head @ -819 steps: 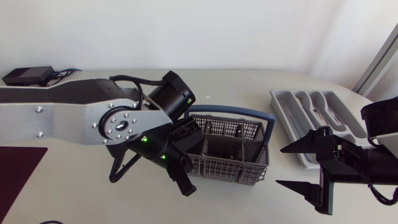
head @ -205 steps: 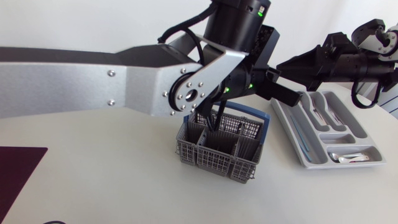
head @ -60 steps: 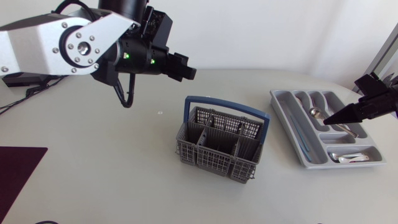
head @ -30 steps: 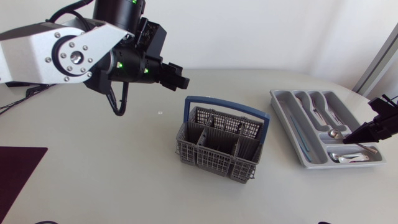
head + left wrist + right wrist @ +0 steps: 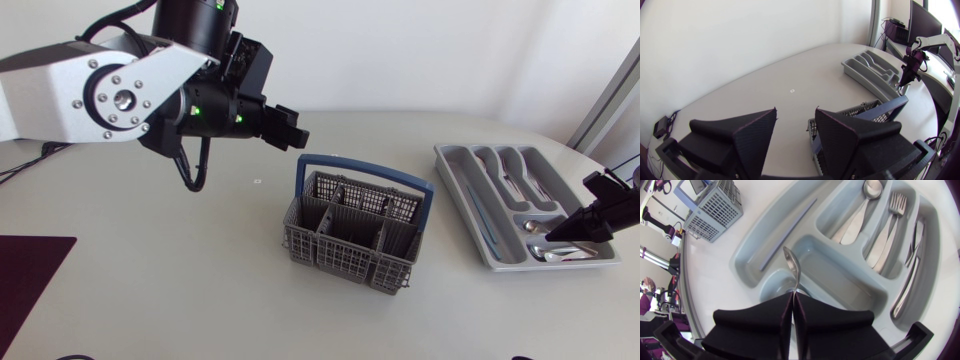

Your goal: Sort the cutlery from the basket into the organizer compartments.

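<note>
one spoon (image 5: 791,262) pinched in r. fingers (image 5: 757,317) over organizer (image 5: 837,275)

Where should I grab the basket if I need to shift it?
Take the blue handle at its middle, coming down from above with the left gripper straddling the bar. It stands upright, clear of the mesh walls of the basket.

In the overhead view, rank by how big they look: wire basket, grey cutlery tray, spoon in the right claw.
1. Grey plastic organizer tray and blue-handled grey wire basket: nearly alike, basket rising nearer the camera, so unranked.
2. Small metal spoon in the right gripper.
</note>
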Action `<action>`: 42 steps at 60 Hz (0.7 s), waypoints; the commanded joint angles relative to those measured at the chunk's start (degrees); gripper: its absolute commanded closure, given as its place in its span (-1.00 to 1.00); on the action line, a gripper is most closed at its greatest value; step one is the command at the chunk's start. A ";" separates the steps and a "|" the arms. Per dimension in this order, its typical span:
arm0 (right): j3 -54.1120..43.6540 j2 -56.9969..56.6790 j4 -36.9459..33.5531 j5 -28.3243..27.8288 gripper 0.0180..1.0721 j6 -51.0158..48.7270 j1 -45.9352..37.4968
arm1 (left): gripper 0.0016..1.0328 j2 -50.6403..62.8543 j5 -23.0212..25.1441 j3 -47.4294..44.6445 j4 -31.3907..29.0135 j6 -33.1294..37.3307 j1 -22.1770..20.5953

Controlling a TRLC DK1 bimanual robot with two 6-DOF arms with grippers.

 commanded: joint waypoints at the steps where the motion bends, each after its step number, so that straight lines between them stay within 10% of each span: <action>1: -1.82 0.24 2.18 1.45 0.89 -1.55 -0.67 | -0.05 -1.46 -0.25 -1.82 0.68 -0.15 -0.61; 42: 5.21 5.78 2.62 7.08 0.89 -15.70 -4.62 | -0.05 -2.69 -1.39 -2.17 0.77 -0.06 -1.84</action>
